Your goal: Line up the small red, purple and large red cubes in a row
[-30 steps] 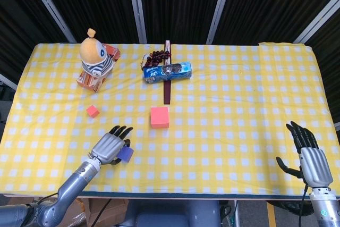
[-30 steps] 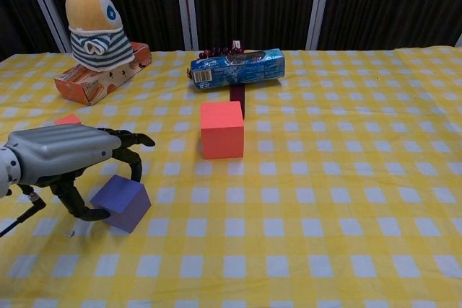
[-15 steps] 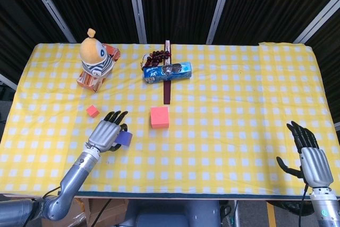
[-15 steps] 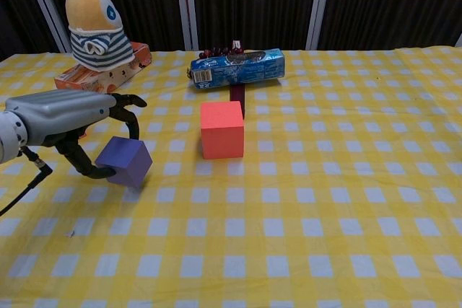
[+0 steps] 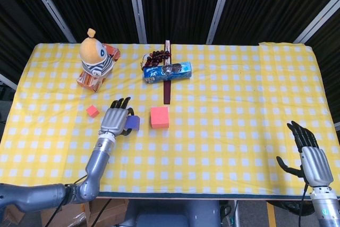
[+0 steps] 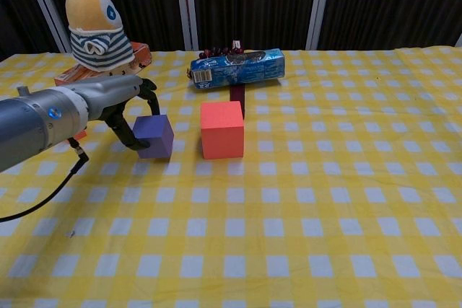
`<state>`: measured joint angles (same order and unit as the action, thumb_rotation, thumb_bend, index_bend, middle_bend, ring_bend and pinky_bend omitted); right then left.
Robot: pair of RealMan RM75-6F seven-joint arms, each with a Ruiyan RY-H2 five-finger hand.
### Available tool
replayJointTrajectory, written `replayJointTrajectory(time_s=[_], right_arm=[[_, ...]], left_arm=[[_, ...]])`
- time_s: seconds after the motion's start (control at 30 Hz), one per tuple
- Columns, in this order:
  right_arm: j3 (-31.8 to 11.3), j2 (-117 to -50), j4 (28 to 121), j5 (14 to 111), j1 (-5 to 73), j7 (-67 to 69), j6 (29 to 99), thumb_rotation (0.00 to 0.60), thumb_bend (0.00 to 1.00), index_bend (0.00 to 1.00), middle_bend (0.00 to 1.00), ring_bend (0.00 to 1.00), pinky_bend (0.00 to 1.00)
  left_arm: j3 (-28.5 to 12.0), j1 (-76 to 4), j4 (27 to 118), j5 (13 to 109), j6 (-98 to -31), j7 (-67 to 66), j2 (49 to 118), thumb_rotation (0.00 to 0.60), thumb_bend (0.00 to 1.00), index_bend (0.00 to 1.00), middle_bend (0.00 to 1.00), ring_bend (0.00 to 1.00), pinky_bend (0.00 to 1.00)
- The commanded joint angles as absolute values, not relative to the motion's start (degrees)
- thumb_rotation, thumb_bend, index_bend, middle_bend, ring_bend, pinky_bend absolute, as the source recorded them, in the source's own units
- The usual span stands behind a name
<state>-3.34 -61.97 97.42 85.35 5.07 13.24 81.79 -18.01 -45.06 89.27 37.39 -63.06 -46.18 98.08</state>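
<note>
**Fingers of left hand wrapped on purple cube, beside large red cube**

Fingers (image 6: 138,90) of the left hand (image 5: 115,119) curl around the far and near sides of the purple cube (image 6: 153,135), grasping it. Chest view: cube sits at tablecloth level; cannot tell whether its underside touches the cloth. Cube lies just left of the large red cube (image 6: 221,129), a narrow strip of cloth showing between them; the two are roughly level in depth.

Small red cube (image 5: 92,111) lies further left on the cloth, apart from the hand, slightly farther back than the purple one. In the chest view it is hidden behind the left arm.

Right hand (image 5: 309,156) hangs at the near right edge of the table (image 5: 244,104), fingers spread and released, holding nothing. Head view only.

Back of table: striped plush toy (image 5: 94,57) sitting on an orange box (image 6: 73,75); blue biscuit packet (image 5: 168,71) lying on its side; dark beads (image 5: 159,55) behind it; dark maroon strip (image 5: 167,90) running from the packet toward the large red cube.
</note>
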Motion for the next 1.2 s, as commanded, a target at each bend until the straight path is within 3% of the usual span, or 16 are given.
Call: replayJointTrajectory(time_s=[0.03, 1.2], right_arm=[[-3.3, -61.9, 97.5, 85.3, 5.0, 13.5, 81.7, 0.6, 0.36, 0.0, 0.0, 0.0, 0.0], [-3.3, -61.6, 97.7, 85.4, 5.1, 14.4, 81.5, 0.6, 0.36, 0.0, 0.0, 0.0, 0.0]], left_arm=[[-19.4, -47.6, 86.4, 35.4, -65.0, -48.0, 101.3, 0.6, 0.36, 0.43, 0.0, 0.0, 0.08], [-21.0, -52.6, 78.5, 31.3, -66.5, -47.5, 108.5, 0.6, 0.33, 0.4, 0.0, 0.0, 0.08]])
